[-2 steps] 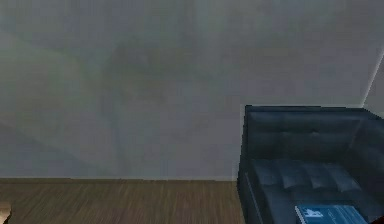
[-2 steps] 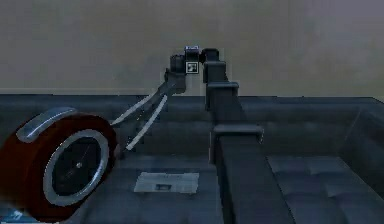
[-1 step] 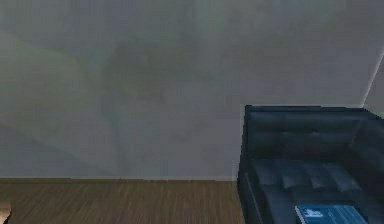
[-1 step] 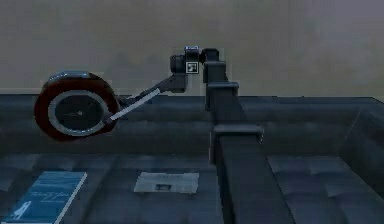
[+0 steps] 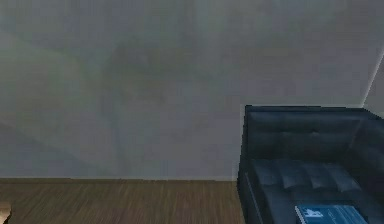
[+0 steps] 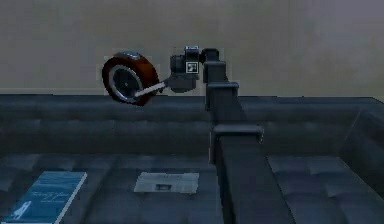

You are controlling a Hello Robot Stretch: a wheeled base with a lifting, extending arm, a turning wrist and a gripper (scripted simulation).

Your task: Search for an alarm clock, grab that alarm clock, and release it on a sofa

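Note:
In the arm side view the dark arm (image 6: 235, 150) rises from the bottom edge over a dark tufted sofa (image 6: 300, 180). At its far end my gripper (image 6: 160, 92) holds a round alarm clock (image 6: 128, 78) with a red-brown rim and a dark face. The clock hangs above the sofa's backrest, clear of the cushions, with the grey wall behind it. The same sofa (image 5: 310, 160) shows at the forward view's right, standing against the wall.
On the sofa seat lie a blue book (image 6: 50, 195) and a flat grey item (image 6: 167, 182); the blue book (image 5: 330, 213) also shows in the forward view. A plain grey wall (image 5: 130, 90) meets a wooden floor (image 5: 110, 200) ahead.

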